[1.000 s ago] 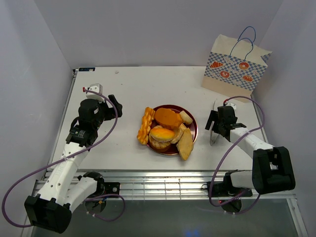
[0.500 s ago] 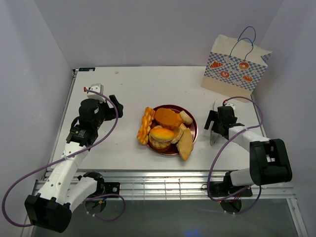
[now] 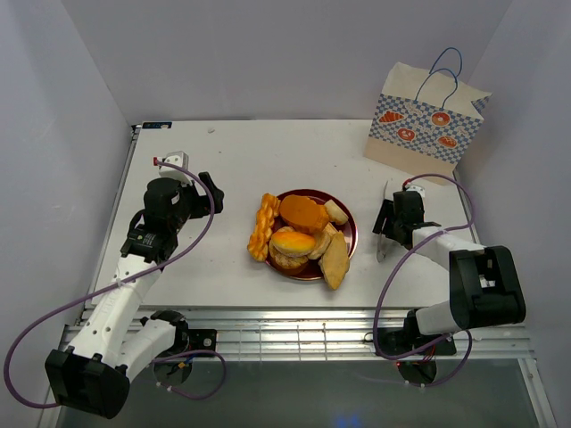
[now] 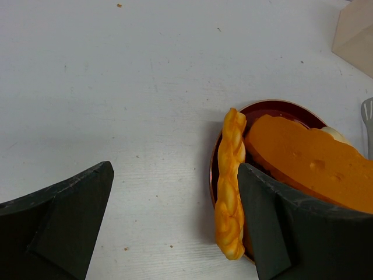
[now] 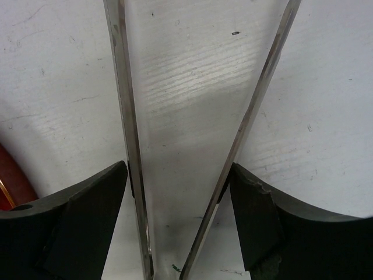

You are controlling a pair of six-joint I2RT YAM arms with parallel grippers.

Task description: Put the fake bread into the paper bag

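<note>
The fake bread [image 3: 303, 234] is piled on a dark red plate [image 3: 351, 234] mid-table, with a braided stick [image 3: 263, 225] leaning off its left rim. The paper bag [image 3: 424, 120] stands upright at the far right. My left gripper [image 3: 207, 192] hovers open left of the plate. In the left wrist view the braided stick [image 4: 230, 186] lies just inside the right finger, with nothing gripped. My right gripper [image 3: 385, 223] sits low on the table right of the plate. Its pads [image 5: 99, 198] press both arms of a pair of metal tongs [image 5: 125, 87].
The tongs [image 3: 384, 248] lie flat on the table between the plate and the right table edge. A flat orange wedge [image 4: 303, 160] tops the pile. White walls close in the table on three sides, and a small white part [image 3: 169, 161] lies at the far left.
The right gripper's jaws have narrowed onto the tongs' arms. The left gripper has crept slightly toward the plate. The bread and the bag have not moved.
</note>
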